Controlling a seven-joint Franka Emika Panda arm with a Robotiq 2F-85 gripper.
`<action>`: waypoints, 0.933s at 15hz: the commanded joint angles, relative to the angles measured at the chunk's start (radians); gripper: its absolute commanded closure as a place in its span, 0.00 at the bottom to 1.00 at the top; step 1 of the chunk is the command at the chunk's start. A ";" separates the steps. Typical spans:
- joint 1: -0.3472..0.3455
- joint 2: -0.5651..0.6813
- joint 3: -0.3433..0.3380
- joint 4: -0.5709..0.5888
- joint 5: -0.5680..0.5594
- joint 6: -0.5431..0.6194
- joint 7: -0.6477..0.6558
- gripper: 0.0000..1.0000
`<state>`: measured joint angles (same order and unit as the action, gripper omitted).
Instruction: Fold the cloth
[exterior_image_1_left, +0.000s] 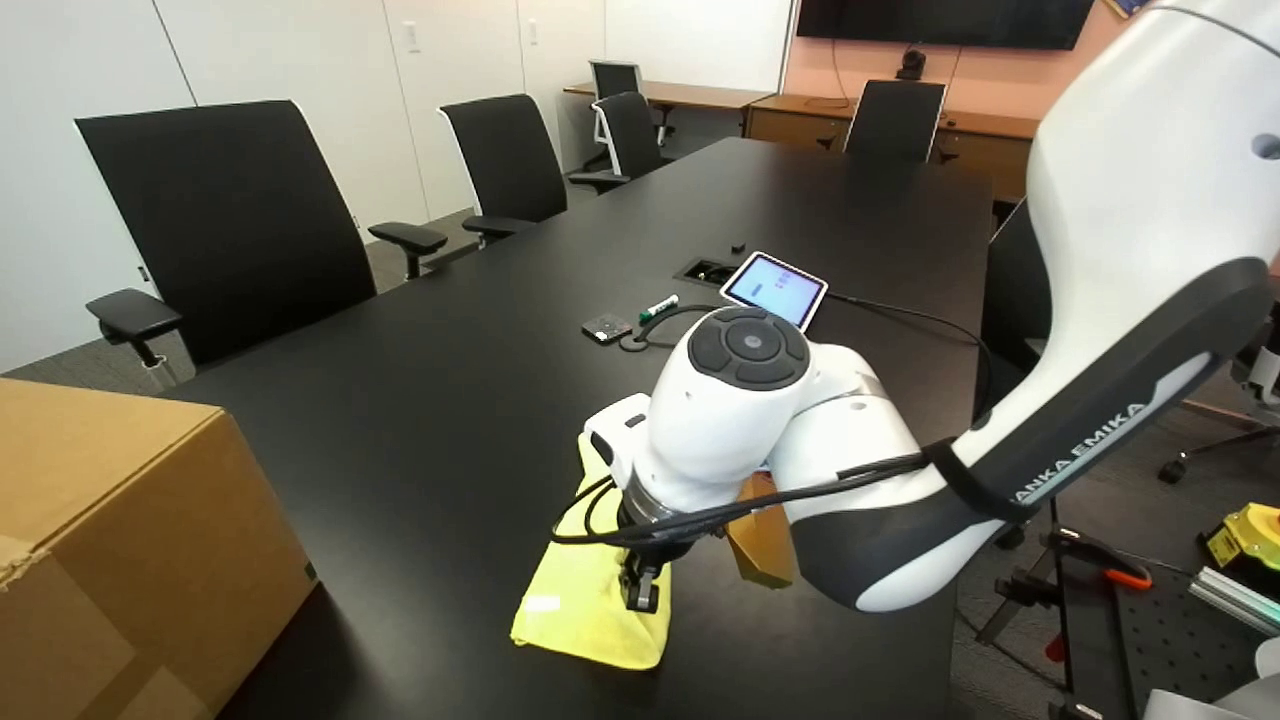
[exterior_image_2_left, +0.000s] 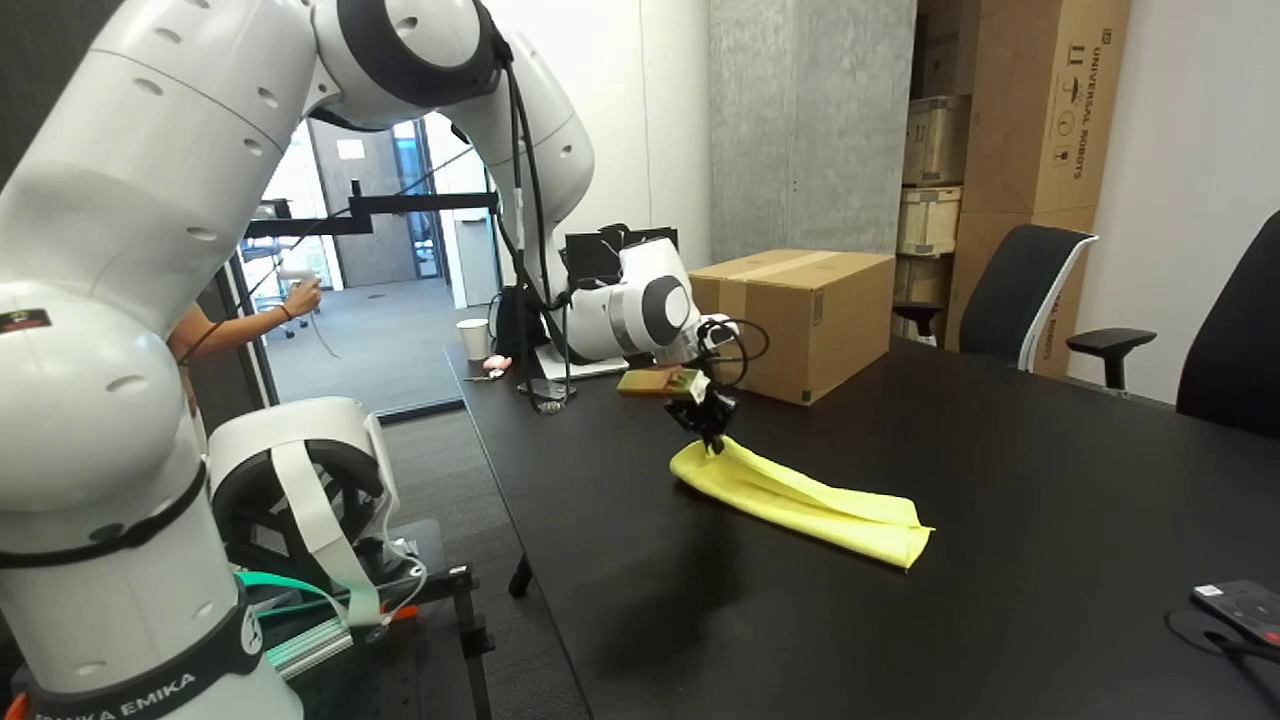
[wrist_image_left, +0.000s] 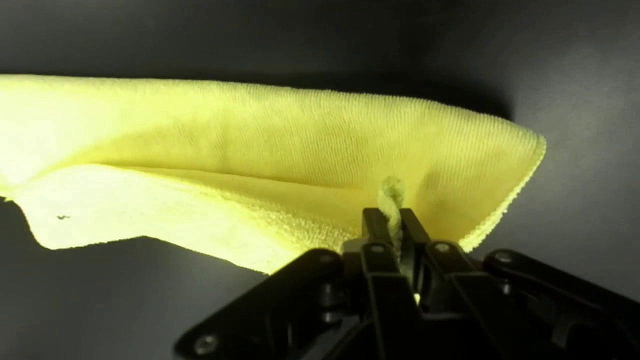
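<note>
On one table (exterior_image_2_left: 850, 640), one pincer (wrist_image_left: 393, 216) grips one seemingly folded cloth (wrist_image_left: 300, 135).

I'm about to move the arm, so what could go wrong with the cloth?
The gripper pinches only a narrow tuck of the cloth, which might slip out. Pulling away before letting go could drag the cloth askew. In the wrist view its lower edge runs wavy, so the layers may end up misaligned.
</note>
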<state>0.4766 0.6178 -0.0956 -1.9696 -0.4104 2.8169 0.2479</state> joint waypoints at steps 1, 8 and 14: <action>0.091 0.061 -0.082 0.048 -0.072 0.080 0.064 0.87; 0.276 0.157 -0.248 0.127 -0.095 0.185 0.111 0.87; 0.270 0.171 -0.215 0.205 -0.041 0.114 0.034 0.61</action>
<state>0.7475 0.7677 -0.3165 -1.8314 -0.4857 2.9689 0.3363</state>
